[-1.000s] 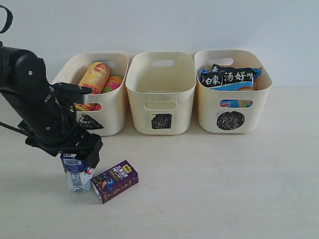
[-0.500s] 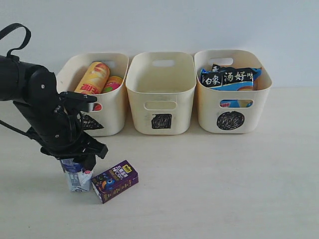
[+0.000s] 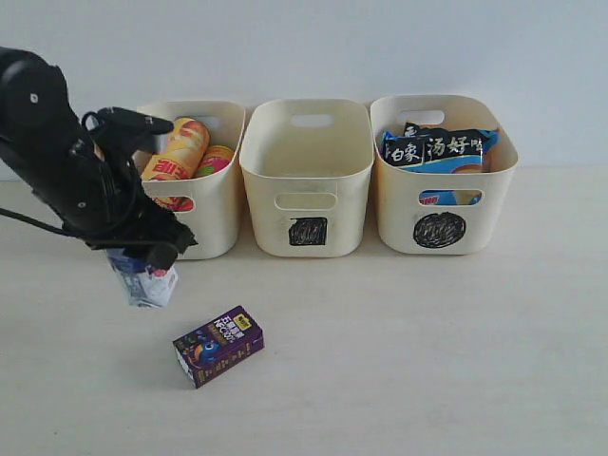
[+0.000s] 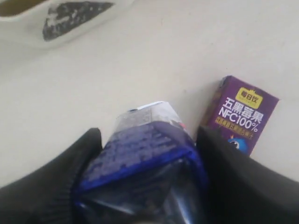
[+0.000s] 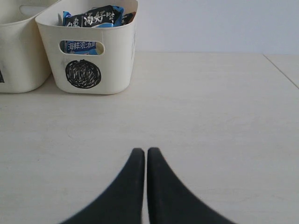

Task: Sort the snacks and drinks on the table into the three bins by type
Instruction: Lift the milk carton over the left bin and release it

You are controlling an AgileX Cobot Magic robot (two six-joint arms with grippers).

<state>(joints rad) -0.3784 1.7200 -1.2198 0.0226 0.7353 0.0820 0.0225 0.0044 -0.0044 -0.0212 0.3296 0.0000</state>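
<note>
Exterior. Holds the blue carton (image 3: 142,287) in the left claw (image 3: 144,260), clamped at its top, seemingly clear of the table (image 3: 427,361), just in front of the left bin (image 3: 217,204). Hangs the carton long axis downward, tilted a little. Finds chip tubes (image 3: 179,147) in that left bin, noodle packets (image 3: 439,147) in the right bin (image 3: 480,204), nothing visible in the middle bin (image 3: 271,180). Puts the middle bin rightward of the claw and farther back; likely calls for a carry that way and over the rim. Leaves the purple box (image 3: 218,346) lying on its side on the table, near the claw, long axis slanted, well apart from the right arm's side.

Left wrist. Confirms the clamp: dark fingers (image 4: 70,182) pressed on both flanks of the carton, purple box beside and beyond it, apart from it.

Right wrist. Shows the right claw (image 5: 141,156) pressed shut on nothing, low over bare table, right bin ahead and well apart. Favours the left arm for both drinks.
</note>
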